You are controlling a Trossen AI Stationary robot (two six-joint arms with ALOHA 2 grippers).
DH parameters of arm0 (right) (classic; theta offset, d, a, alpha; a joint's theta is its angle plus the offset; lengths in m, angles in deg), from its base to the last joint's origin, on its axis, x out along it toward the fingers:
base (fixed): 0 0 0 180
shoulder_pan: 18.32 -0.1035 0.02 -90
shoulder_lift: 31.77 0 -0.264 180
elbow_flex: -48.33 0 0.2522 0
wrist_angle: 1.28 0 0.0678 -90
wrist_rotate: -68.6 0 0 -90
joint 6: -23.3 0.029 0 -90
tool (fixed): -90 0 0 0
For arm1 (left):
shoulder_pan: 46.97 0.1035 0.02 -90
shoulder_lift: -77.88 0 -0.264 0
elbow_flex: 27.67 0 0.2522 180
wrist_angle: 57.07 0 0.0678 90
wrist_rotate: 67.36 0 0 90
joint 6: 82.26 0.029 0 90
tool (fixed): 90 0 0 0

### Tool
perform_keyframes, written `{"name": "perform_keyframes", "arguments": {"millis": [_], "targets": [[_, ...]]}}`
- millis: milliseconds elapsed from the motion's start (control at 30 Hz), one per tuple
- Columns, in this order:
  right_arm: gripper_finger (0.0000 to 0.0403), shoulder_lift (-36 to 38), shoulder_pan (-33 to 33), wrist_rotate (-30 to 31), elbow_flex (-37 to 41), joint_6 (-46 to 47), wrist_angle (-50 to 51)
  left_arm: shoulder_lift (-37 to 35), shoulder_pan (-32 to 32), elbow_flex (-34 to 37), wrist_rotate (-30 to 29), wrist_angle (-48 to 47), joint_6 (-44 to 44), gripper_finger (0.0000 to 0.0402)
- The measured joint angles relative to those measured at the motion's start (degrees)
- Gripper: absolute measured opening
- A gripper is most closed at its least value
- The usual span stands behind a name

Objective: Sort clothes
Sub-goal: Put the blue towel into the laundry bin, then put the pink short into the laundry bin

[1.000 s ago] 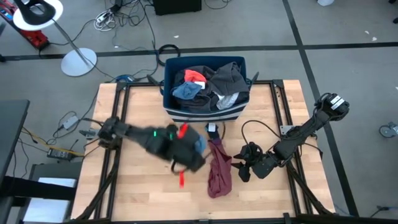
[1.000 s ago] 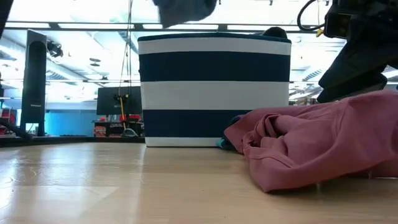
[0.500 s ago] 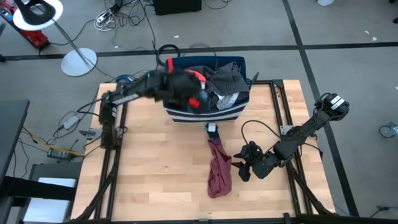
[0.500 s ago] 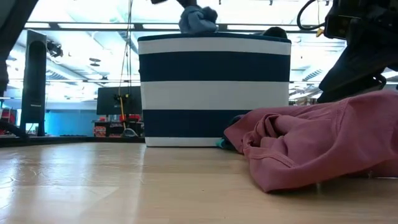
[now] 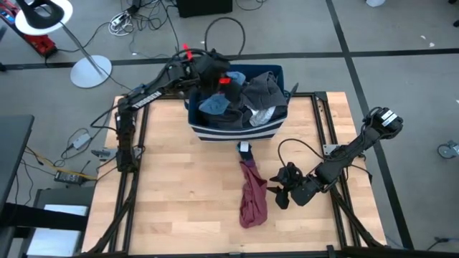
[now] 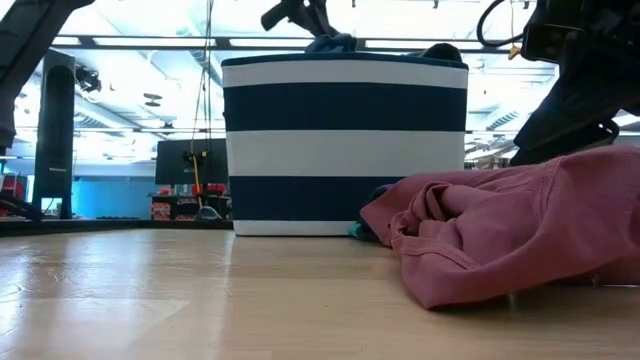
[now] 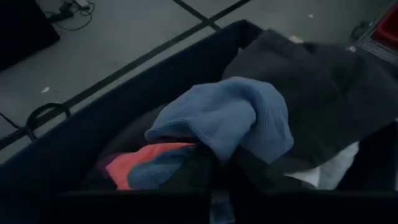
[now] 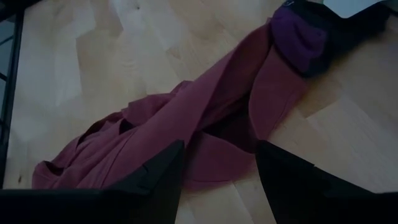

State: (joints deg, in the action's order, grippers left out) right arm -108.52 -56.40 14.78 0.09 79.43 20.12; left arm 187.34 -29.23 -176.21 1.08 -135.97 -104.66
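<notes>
Can see my left gripper's [image 5: 215,77] fingers over the bin [image 5: 233,131]; maroon garment [image 6: 520,225] cut off at low view's right edge.

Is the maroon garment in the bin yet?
No. The maroon garment lies crumpled on the table, in front of the striped bin.

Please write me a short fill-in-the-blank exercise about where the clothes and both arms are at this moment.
1. The left gripper is above the striped ____.
2. The maroon garment lies on the ____.
3. The right gripper waits beside the maroon garment with its fingers ____.
4. The blue garment lies ____ the bin.

Missing words: bin; table; open; inside
</notes>
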Motion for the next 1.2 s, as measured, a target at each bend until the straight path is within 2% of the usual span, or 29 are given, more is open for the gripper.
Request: {"name": "perform_keyframes", "arguments": {"millis": [233, 367, 567, 733, 1000, 1133, 1200], "targets": [[0.0199, 0.00, 0.00, 0.02, 0.00, -0.69, 0.16, 2.04, 0.37, 0.13, -0.46, -0.18, 1.20, 0.0139], [0.0199, 0.00, 0.00, 0.00, 0.00, -0.71, 0.22, 2.34, 0.36, 0.08, -0.64, -0.37, -0.74, 0.0169], [0.0199, 0.00, 0.00, 0.02, 0.00, -0.73, 0.26, 1.06, -0.59, -0.11, 5.32, -2.68, -4.01, 0.0170], [0.0199, 0.00, 0.00, 0.00, 0.00, -0.41, 1.43, 0.45, -5.00, -0.17, 5.51, -8.03, -5.58, 0.0166], [0.0199, 0.00, 0.00, 0.00, 0.00, 0.53, 1.70, 0.54, -19.56, 0.84, 4.92, -12.28, -11.98, 0.0166], [0.0199, 0.00, 0.00, 0.00, 0.00, 0.76, 1.64, 0.63, -28.04, 4.56, -1.17, -13.33, -14.54, 0.0165], [0.0199, 0.00, 0.00, 0.00, 0.00, 1.47, 1.51, 0.63, -31.07, 7.44, -3.02, -16.01, -18.59, 0.0163]]}}
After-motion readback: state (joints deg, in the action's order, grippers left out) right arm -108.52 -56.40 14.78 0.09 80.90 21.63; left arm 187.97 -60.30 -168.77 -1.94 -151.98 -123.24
